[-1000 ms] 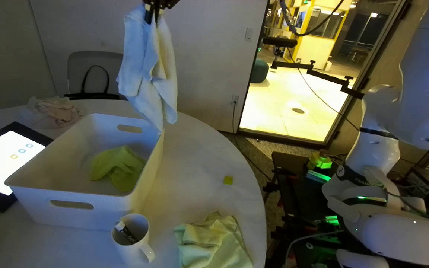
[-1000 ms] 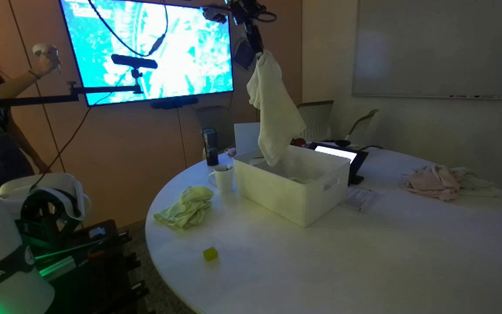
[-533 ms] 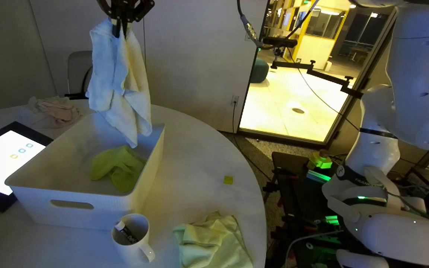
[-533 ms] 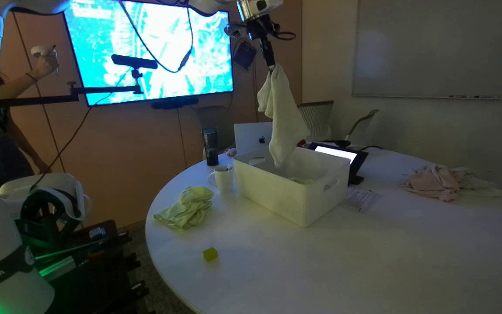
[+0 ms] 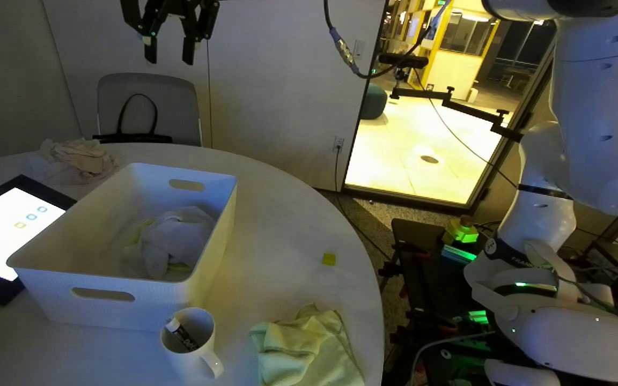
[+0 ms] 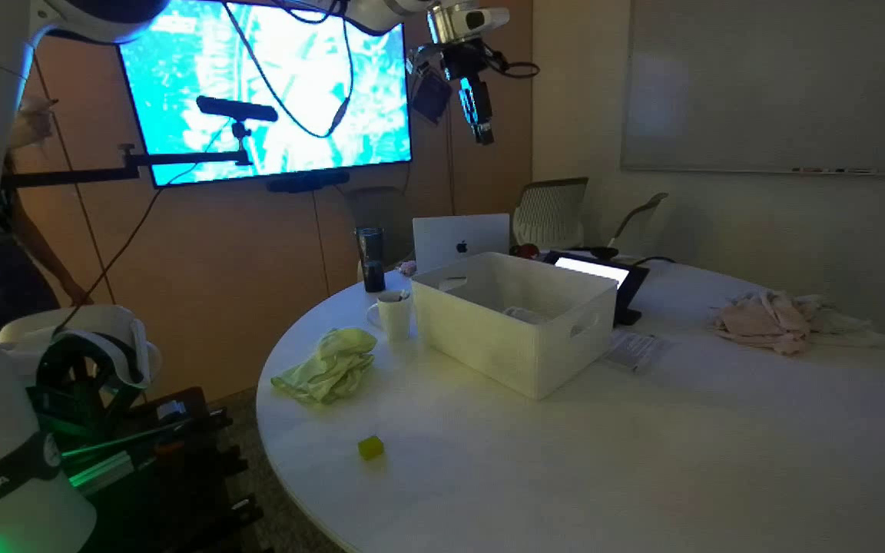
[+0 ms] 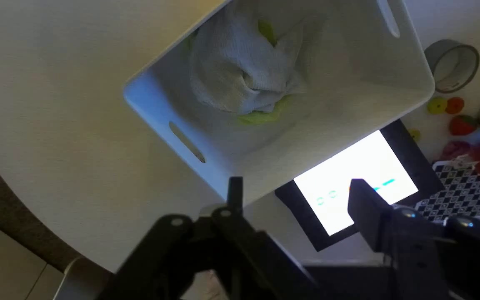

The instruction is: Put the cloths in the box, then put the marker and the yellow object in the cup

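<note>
The white box (image 5: 153, 303) stands on the table. A white-grey cloth (image 5: 180, 236) lies crumpled inside it, over a bright yellow-green cloth (image 7: 261, 117) whose edges peek out. High above the box hangs my gripper (image 5: 169, 58), its fingers spread with nothing between them; the wrist view also shows the jaws apart. A pale yellow-green cloth (image 5: 303, 348) is bunched on the table, near the white cup (image 5: 180, 367). The dark marker (image 5: 182, 335) leans inside that cup, white end up. A small yellow object (image 6: 371, 447) sits alone on the tabletop.
Close beside the box is a lit tablet (image 5: 14, 230). A beige-pink fabric heap (image 6: 765, 322) lies farther off. A laptop (image 6: 462, 238), a dark tumbler (image 6: 371, 257) and a tape roll (image 7: 452, 66) also stand around the box.
My gripper has moved over the box, then opened. The white-grey cloth has dropped from it into the box, onto the yellow-green cloth.
</note>
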